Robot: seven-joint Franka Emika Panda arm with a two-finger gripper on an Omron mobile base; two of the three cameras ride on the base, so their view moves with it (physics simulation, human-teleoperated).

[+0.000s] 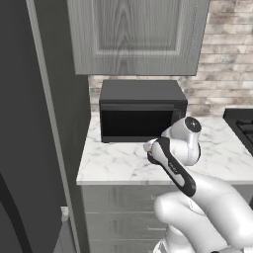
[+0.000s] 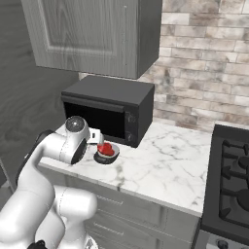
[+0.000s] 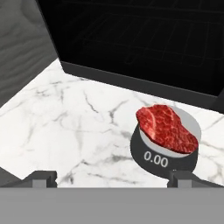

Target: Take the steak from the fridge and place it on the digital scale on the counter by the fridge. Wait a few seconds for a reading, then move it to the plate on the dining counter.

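The steak lies on the digital scale, at two o'clock from the gripper, whose fingers stand wide apart, holding nothing.

Glossy veined marble counter, marbled steak

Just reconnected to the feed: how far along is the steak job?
Done: the steak lies on the digital scale on the counter. In hand: the wait; the display reads 0.00, and the pincer is open and empty. Left: moving it to the plate.
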